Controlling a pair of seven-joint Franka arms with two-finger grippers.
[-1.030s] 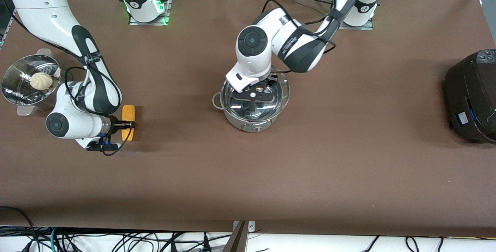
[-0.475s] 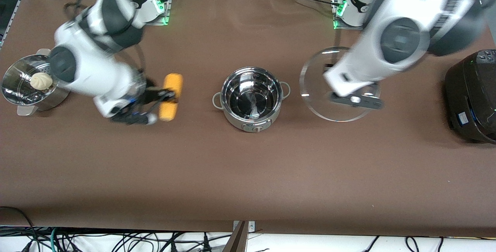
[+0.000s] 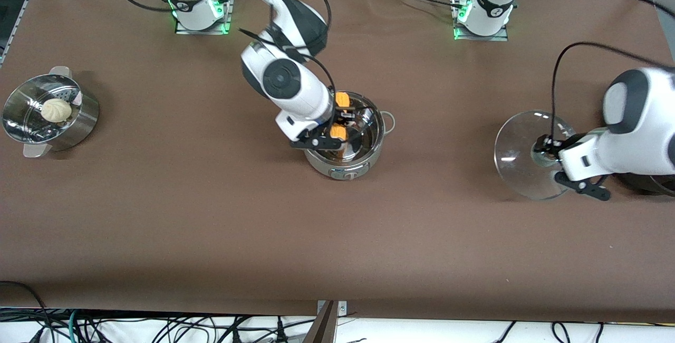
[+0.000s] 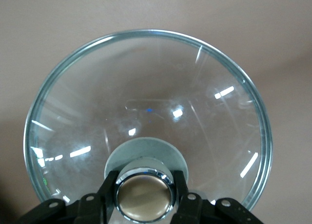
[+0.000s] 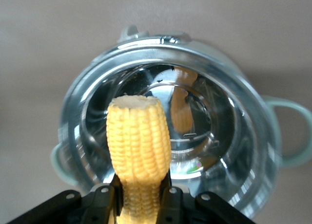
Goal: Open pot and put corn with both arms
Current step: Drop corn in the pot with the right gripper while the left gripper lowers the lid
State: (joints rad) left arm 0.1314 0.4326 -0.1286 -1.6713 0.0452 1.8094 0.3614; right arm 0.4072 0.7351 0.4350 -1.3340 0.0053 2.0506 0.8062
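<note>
- Pot (image 3: 345, 142) sits mid-table, lid off, knob on its grey base facing the front camera. One loop handle (image 3: 389, 121) shows toward the left arm's end; the other is hidden by the right arm.
- Right gripper (image 3: 337, 124) hangs over the open pot mouth, fingers clamped on the corn (image 3: 340, 116). Wrist view: fingers (image 5: 165, 197) pinch the cob (image 5: 139, 146) near one end, the free end pointing out over the pot interior (image 5: 195, 117).
- The cob is above the rim or partly inside; can't tell which. No contact with the pot wall is visible. Its reflection shows on the shiny inner wall.
- The right arm's wrist and camera housing cover the pot rim on the right arm's side in the front view.
- Left gripper (image 3: 548, 150) is toward the left arm's end of the table, closed on the lid knob (image 4: 145, 195). Fingers (image 4: 109, 192) sit on both sides of the copper-coloured knob.
- Glass lid (image 3: 522, 153) is held nearly flat, well apart from the pot. Its rim touching the tabletop (image 3: 337, 237) or not, can't tell.
- The left arm's forearm hides most of the black cooker (image 3: 640, 182); only a dark sliver shows under it.
- Steamer basket (image 3: 50, 116) with a bun (image 3: 56, 110) in it stands at the right arm's end, well apart from both grippers.
- Nothing lies on the table between pot and lid.
</note>
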